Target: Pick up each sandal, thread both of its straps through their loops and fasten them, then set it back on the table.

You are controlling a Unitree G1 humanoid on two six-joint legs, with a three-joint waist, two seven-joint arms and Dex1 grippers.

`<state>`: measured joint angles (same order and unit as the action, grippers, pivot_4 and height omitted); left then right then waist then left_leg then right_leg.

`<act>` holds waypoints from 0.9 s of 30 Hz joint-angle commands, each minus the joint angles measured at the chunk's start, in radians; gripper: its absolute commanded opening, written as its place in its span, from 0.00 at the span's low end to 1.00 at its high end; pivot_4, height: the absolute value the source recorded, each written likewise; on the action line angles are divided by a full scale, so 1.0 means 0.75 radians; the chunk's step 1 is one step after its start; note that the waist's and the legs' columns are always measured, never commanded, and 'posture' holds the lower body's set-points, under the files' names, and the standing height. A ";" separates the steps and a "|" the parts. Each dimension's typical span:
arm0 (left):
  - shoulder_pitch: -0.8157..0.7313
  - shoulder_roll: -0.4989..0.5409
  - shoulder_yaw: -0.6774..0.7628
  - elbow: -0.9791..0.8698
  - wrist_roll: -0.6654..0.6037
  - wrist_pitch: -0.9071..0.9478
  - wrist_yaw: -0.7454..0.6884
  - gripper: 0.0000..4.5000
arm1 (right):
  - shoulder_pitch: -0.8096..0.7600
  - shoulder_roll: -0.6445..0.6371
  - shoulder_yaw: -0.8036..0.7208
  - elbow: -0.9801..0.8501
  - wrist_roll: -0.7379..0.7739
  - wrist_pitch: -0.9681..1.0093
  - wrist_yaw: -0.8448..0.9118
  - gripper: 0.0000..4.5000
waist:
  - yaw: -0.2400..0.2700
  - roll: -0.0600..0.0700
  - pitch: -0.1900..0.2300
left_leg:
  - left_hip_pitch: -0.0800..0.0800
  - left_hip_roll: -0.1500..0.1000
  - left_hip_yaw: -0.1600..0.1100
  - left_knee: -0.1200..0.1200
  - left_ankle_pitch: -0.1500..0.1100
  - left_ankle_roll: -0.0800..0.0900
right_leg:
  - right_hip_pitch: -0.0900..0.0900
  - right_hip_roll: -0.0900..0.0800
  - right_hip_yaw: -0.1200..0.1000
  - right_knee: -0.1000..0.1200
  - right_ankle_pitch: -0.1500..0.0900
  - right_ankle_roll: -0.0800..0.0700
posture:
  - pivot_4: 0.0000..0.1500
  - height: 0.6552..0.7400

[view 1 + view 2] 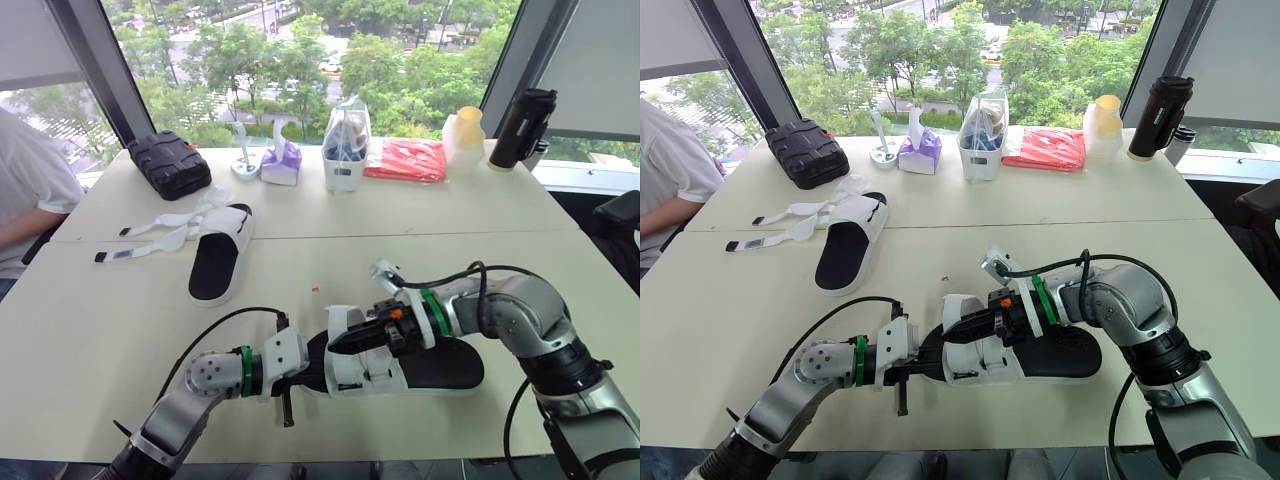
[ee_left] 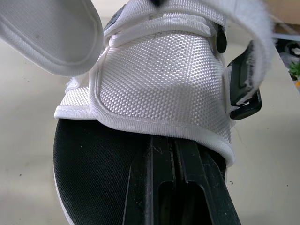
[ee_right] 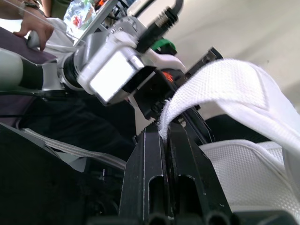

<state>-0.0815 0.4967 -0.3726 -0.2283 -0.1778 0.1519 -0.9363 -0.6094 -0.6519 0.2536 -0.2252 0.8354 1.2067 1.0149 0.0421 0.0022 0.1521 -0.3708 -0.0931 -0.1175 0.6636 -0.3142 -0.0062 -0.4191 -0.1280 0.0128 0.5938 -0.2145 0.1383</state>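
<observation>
Left tool point(image 2: 174, 146) (fingers closed together) lies on the black footbed point(image 2: 93, 159) of the near sandal point(image 1: 445, 368), tips under its white upper point(image 2: 159, 84). Facing it, right tool point(image 3: 165, 129) pinches a strap point(image 3: 225, 79). Beyond both: second sandal point(image 1: 218, 252), unfastened; black case point(image 1: 170, 163) farther back on the tabletop point(image 1: 450, 230).

Left gripper point(image 2: 174, 150) lies low over the sandal point(image 2: 159, 79), its two black fingers point(image 2: 154, 187) pressed side by side on the black footbed point(image 2: 93, 159). The tips reach the hem of the white woven upper point(image 2: 154, 93); whether they pinch anything is unclear. Black stud point(image 2: 221, 43) near the top of the upper. Black buckle point(image 2: 244, 91) hangs at its side. One white strap point(image 2: 255, 28) arches past the buckle, blurred. A second, loose flap point(image 2: 51, 33) curls above the footbed. Pale table point(image 2: 23, 154) beneath.
</observation>
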 commanded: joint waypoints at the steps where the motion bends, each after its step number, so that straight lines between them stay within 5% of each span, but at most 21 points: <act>1: 0.086 0.011 -0.159 0.083 0.084 0.095 -0.025 0.00 | -0.014 0.011 0.022 0.045 -0.061 -0.047 0.000 0.02 | 0.000 0.000 0.000 | 0.000 0.000 0.000 0.000 0.000 0.000 | 0.000 0.000 0.000 0.000 0.000 0.000 | 1.00 1.00; 18: 0.098 0.006 -0.156 0.059 0.083 0.116 -0.012 0.00 | 0.018 -0.086 0.094 -0.113 -0.161 -0.171 0.119 0.02 | 0.000 0.000 0.000 | 0.000 0.000 0.000 0.000 -0.001 0.001 | 0.000 0.000 0.000 -0.001 0.000 0.000 | 1.00 1.00; 27: 0.097 0.006 -0.157 0.054 0.080 0.121 -0.013 0.00 | 0.105 -0.071 0.107 -0.189 -0.358 -0.442 0.048 0.02 | 0.001 0.000 0.000 | 0.000 -0.001 0.000 0.000 -0.001 0.001 | 0.000 0.000 0.000 -0.001 0.000 0.000 | 1.00 1.00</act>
<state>-0.0672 0.4919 -0.3728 -0.2499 -0.1727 0.1693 -0.9216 -0.5347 -0.7116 0.3304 -0.3356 0.5799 0.9045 1.0518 0.0426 0.0020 0.1520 -0.3710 -0.0935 -0.1174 0.6636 -0.3146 -0.0055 -0.4191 -0.1283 0.0128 0.5932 -0.2146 0.1384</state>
